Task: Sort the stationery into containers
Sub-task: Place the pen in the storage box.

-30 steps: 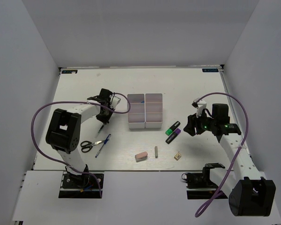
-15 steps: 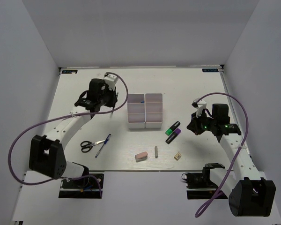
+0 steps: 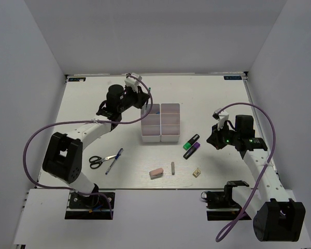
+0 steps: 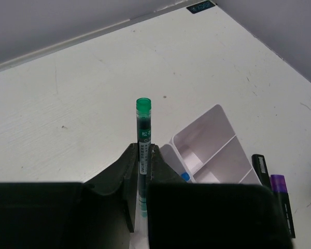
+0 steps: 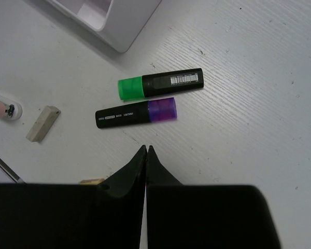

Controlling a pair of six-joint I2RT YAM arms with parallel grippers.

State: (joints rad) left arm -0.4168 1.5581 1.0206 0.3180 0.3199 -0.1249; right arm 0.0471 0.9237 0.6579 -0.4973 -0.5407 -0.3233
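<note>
**Left gripper holds a pen by the tray; right gripper shut over the highlighters**

The white table (image 3: 223,104) carries everything. The tray (image 3: 151,138) sits near its middle, with two columns of compartments. A small blue thing shows in a far left compartment, but what it is cannot be told.

The left gripper (image 4: 141,150) is raised by the tray's far left corner. Its fingers are clamped on a pen (image 4: 143,122) with a clear barrel and a green end, which sticks out past the fingertips. In the wrist view the tray lies just to the right of that pen.

The right gripper (image 5: 145,150) hangs above the table to the right of the tray. Its fingers are pressed together with nothing between them. It is near the two highlighters and does not touch them.

The scissors (image 3: 96,162) lie near the left front, and a second pen (image 3: 114,160) is just beside them on the right.

The green highlighter (image 5: 160,84) and purple highlighter (image 5: 137,114) lie side by side, nearly parallel, at the tray's near right corner.

The stapler (image 3: 156,173) lies in front of the tray. The grey stick (image 3: 173,167) is just to its right. The tan piece (image 3: 197,172) is farther right again, apart from the stick.
</note>
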